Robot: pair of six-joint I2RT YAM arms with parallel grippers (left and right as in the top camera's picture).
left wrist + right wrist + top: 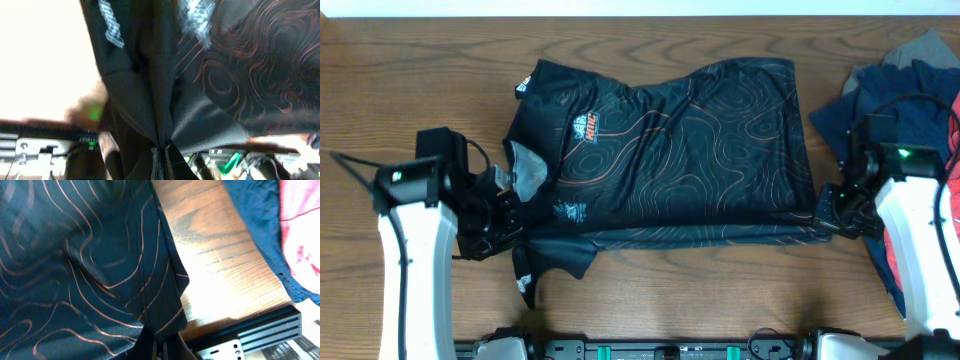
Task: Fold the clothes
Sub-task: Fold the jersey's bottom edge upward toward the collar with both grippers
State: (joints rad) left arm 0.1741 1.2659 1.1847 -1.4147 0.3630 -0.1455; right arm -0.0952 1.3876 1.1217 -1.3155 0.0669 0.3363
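From overhead, the jersey [690, 140] lies spread across the middle of the surface [410, 80], collar to the left, hem to the right. Its near edge is lifted and rolled over in a long band. The left gripper [505, 218] is at the collar end of that band and the right gripper [827, 212] at the hem corner. One sleeve [555, 262] sticks out toward the near edge. A pile [905, 85] of other clothes sits at the far right, apart from the jersey.

In the left wrist view, black cloth funnels into a tight pinch at the bottom centre, so this gripper looks clamped on the jersey, though the fingers are mostly hidden by fabric.

In the right wrist view, the hem corner bunches in the same way into the closed jaws, with bare wood beside it and navy and coral cloth beyond.

This looks like the first lengthwise fold, with the near edge held at both ends. The next move calls for both arms to carry the edge away from the robot together, level and taut, and lay it across the middle of the jersey.
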